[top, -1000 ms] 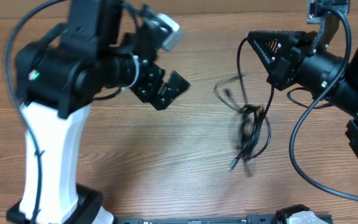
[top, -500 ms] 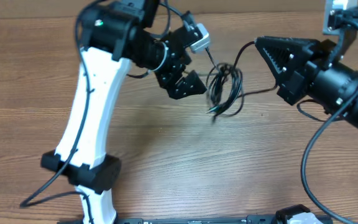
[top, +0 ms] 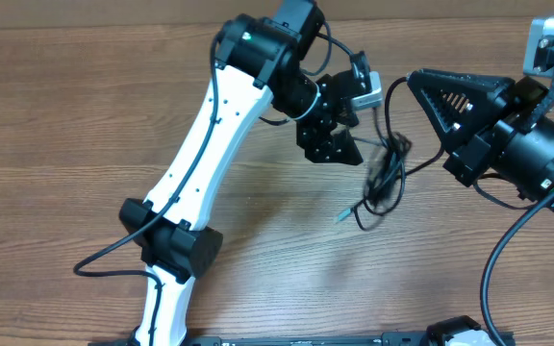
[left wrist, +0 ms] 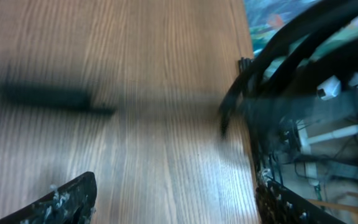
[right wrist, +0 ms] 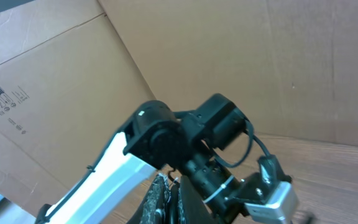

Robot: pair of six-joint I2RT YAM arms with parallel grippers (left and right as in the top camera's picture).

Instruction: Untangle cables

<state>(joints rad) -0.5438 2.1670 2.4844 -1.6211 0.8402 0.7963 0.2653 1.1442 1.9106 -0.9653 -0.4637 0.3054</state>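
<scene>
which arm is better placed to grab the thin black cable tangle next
Left, probably. The left gripper hangs open just beside the thin black tangled cables, fingers spread wide. The right gripper sits farther off, and a strand seems to run to its tip.

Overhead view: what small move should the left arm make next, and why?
Probably ease the open left gripper rightward until its fingers straddle a loop of the tangled thin black cables. The knotted bundle trails from a strand that seems pinched in the right gripper. The left wrist view shows a blurred cable across the gap between the still-open left fingers, so that arm has no hold to pull against.
</scene>
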